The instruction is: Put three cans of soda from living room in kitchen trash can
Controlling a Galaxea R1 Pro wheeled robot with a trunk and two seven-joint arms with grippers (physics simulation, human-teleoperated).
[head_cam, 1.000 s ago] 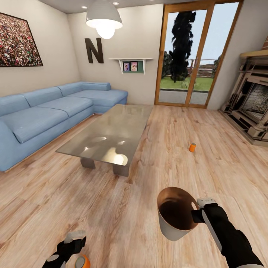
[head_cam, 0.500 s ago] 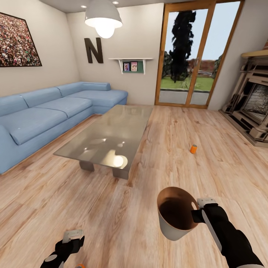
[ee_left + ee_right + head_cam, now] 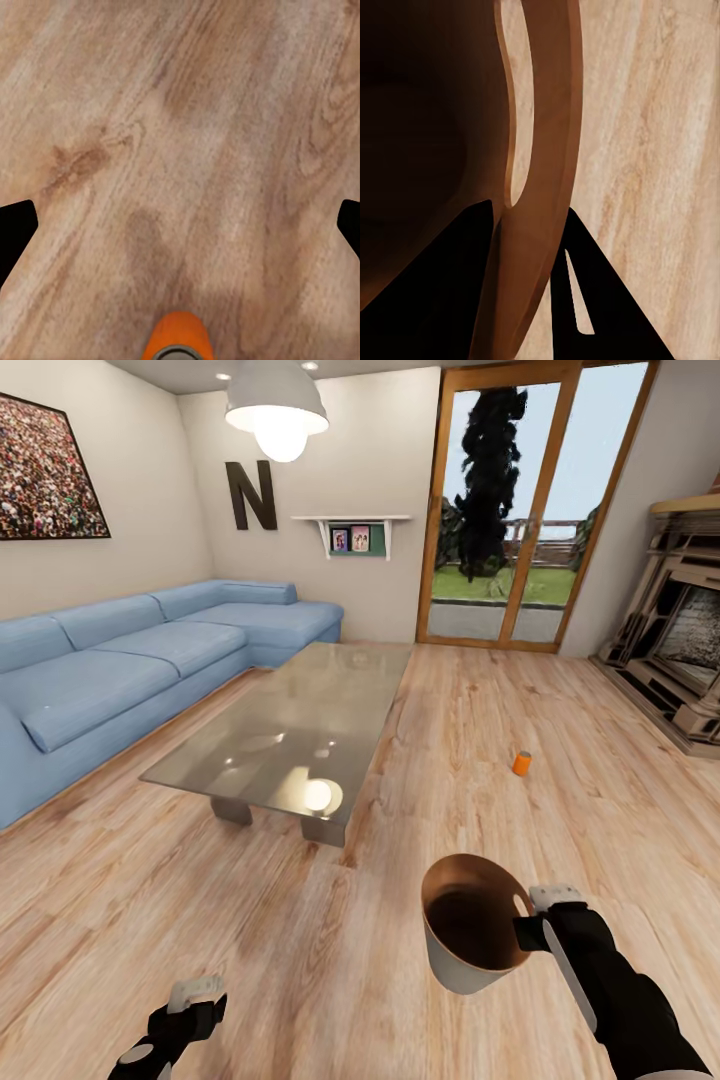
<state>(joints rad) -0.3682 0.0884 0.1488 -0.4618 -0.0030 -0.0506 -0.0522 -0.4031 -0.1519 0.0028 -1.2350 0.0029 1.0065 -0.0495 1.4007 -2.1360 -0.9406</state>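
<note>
carrying the tash can pinched by its rim, the right gripper risks tipping it; left gripper spread over an orange can; another can at one o'clock.

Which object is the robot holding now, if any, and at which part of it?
The right end effector holds the trash can by its rim, one finger inside and one outside. The left end effector is open and holds nothing.
</note>
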